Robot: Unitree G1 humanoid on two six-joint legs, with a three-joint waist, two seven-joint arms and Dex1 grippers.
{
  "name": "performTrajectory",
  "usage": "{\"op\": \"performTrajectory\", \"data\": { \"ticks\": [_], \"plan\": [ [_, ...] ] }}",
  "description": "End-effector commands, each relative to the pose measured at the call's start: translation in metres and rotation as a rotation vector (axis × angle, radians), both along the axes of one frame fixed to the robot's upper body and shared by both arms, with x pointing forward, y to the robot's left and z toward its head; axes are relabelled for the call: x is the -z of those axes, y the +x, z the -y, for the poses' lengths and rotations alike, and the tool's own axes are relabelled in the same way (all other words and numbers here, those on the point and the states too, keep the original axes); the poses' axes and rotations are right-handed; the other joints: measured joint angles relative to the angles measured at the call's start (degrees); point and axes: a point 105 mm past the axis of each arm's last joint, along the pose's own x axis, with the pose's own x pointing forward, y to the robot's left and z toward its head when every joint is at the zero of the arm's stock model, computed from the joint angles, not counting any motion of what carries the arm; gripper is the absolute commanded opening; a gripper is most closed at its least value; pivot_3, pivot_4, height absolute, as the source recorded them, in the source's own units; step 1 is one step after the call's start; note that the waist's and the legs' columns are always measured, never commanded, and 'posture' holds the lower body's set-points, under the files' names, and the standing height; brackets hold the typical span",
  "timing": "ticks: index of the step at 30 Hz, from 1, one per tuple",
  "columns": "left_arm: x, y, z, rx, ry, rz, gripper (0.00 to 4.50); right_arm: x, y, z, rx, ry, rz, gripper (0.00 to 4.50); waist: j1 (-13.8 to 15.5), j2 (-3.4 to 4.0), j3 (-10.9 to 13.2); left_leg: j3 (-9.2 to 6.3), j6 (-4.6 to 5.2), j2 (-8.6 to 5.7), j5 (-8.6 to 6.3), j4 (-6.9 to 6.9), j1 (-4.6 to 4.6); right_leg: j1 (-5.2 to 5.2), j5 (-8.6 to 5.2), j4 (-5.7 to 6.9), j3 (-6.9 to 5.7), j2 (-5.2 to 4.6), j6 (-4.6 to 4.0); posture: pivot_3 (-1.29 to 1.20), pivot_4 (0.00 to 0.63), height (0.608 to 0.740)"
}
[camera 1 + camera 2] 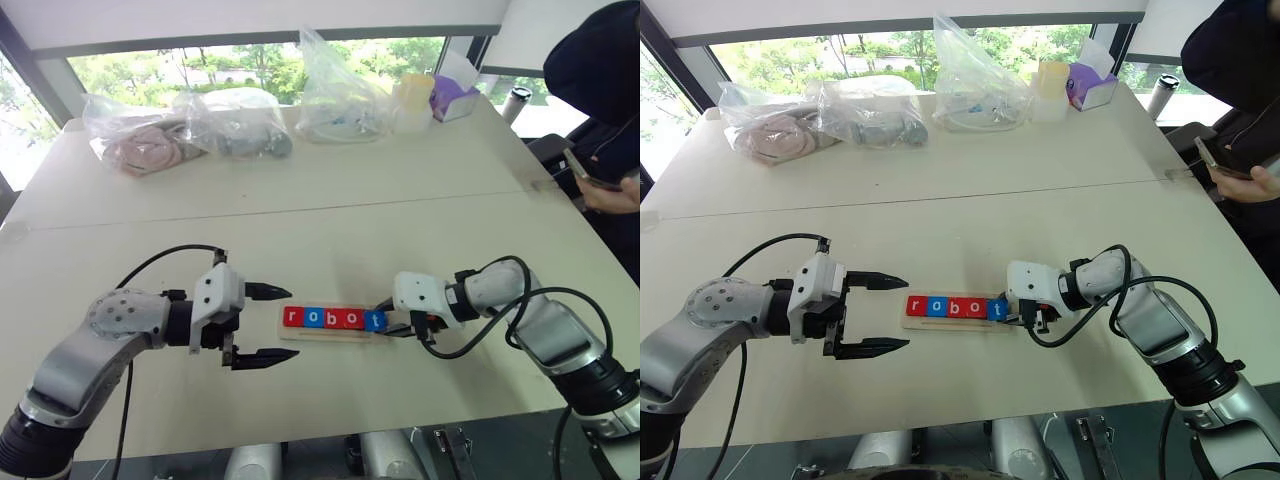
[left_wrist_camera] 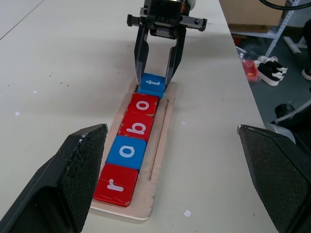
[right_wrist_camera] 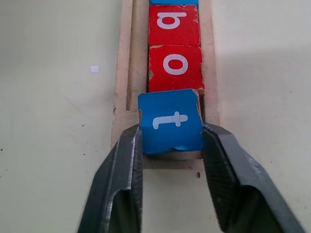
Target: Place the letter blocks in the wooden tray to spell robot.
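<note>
The last step was in hand: the blue t block (image 3: pixel 171 121) sat at the end of the wooden tray (image 1: pixel 330 336), just right of centre in the head views, with the right pincer (image 3: pixel 171 154) straddling it. Its fingers (image 3: pixel 124 184) stood close against the tile's two sides; whether they pressed on it or had just let go could not be told. The t looked slightly raised at its near edge, riding over the tray's end rim rather than lying flat like its neighbours.

By my judgement the word was all but complete. The next move called for the right pincer to spread a little more and draw straight back along the tray's line without dragging the tile, then perhaps a light press to seat it level.

The letter blocks (image 2: pixel 133 141) ran in one row touching one another: red r (image 2: pixel 115 184), blue o (image 2: pixel 127 152), red b (image 2: pixel 137 127), red o (image 2: pixel 144 105), then the blue t. Their white lowercase letters were crisp; the red tiles showed chipped corners. They sat against one long side of the pale tray, leaving a narrow groove bare along the other.

The left pincer (image 1: pixel 258 324) hovered at centre left, spread wide and holding nothing, near the r end of the tray on the pale counter (image 1: pixel 330 230).
</note>
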Motion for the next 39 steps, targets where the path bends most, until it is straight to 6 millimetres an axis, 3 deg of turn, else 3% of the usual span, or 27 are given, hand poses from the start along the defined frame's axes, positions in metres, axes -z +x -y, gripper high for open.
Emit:
{"op": "performTrajectory", "data": {
  "ticks": [1, 2, 3, 11, 28, 39],
  "plan": [
    [-0.005, -0.002, 0.003, 0.017, -0.002, 0.034, 4.5, -0.005, -0.003, -0.005, -0.02, 0.005, 0.014, 3.73, 0.0, 0.0, 0.0, 0.0, 0.0, 0.0, 0.0, 0.0, 0.0, 0.0, 0.0, 0.0, 0.0, 0.0, 0.0, 0.0, 0.15, 0.74],
    [-0.005, -0.002, 0.003, 0.017, -0.002, 0.034, 4.5, -0.005, -0.003, -0.005, -0.018, 0.006, 0.01, 4.27, 0.01, 0.0, 0.0, 0.0, 0.0, 0.0, 0.0, 0.0, 0.0, 0.0, 0.0, 0.0, 0.0, 0.0, 0.0, 0.0, 0.15, 0.74],
    [-0.005, -0.002, 0.003, 0.018, -0.002, 0.034, 4.5, -0.007, -0.004, -0.005, -0.018, 0.008, 0.004, 4.46, 0.0, 0.0, 0.0, 0.0, 0.0, 0.0, 0.0, 0.0, -0.01, 0.0, 0.0, 0.0, 0.0, 0.0, 0.0, 0.0, 0.15, 0.74],
    [-0.005, -0.001, 0.004, 0.021, -0.004, 0.036, 4.5, -0.022, 0.002, -0.003, 0.037, 0.048, 0.041, 4.46, 0.02, 0.0, 0.0, 0.0, 0.0, 0.0, 0.0, 0.02, -0.01, 0.0, 0.0, 0.0, 0.0, 0.0, 0.0, 0.0, 0.15, 0.74],
    [-0.005, 0.0, 0.007, 0.026, -0.006, 0.04, 4.5, -0.012, 0.014, -0.006, 0.108, 0.063, 0.073, 4.46, 0.0, 0.0, 0.0, 0.0, 0.0, 0.0, 0.0, 0.02, -0.01, 0.0, 0.01, 0.01, 0.0, 0.0, 0.01, 0.0, 0.15, 0.74],
    [-0.005, -0.001, 0.007, 0.025, -0.006, 0.034, 4.5, -0.022, 0.017, -0.012, 0.116, 0.103, 0.1, 4.46, 0.01, 0.0, 0.0, 0.0, 0.0, 0.0, 0.0, 0.02, -0.01, 0.0, 0.01, 0.02, 0.0, 0.0, 0.01, 0.0, 0.15, 0.74]
  ]
}}
